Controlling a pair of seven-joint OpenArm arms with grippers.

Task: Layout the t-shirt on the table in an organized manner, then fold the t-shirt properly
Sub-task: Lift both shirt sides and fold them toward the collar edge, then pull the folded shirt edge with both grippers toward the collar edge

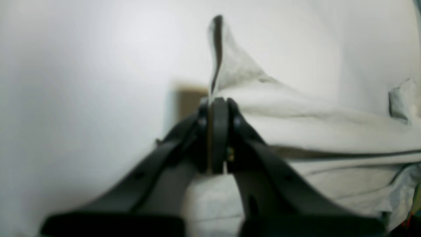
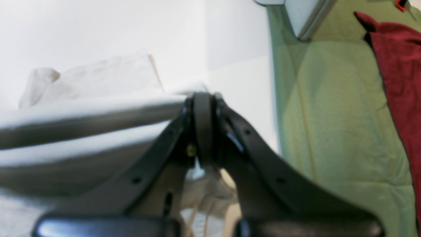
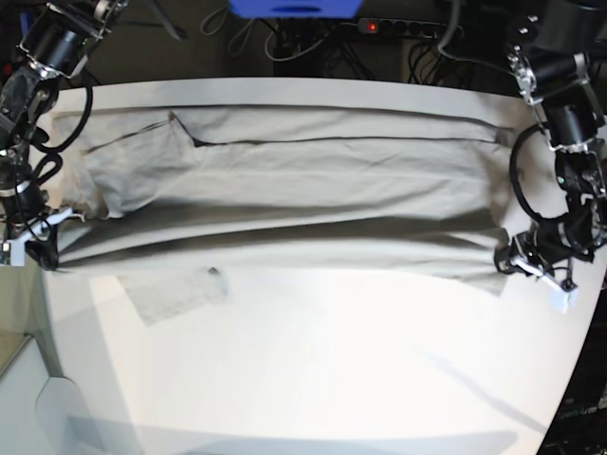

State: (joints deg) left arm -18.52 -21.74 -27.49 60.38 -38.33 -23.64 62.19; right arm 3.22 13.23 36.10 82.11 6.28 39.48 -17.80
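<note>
- The t-shirt [image 3: 285, 190] is stretched taut across the far half of the table [image 3: 313, 370], spanning nearly edge to edge; long horizontal creases run its width.
- The left gripper [image 3: 510, 256] is clenched on the cloth's near corner at the table's side edge; the jaws meet flat on the fabric in the wrist view [image 1: 217, 102].
- The right gripper [image 3: 45, 248] is likewise clamped on the opposite corner [image 2: 202, 98], at the other side edge.
- The near half of the tabletop lies open, matte white, with a rounded front edge.
- The fabric is soft grey-beige cotton, one sleeve [image 3: 175, 294] lying flat below the near hem.
</note>
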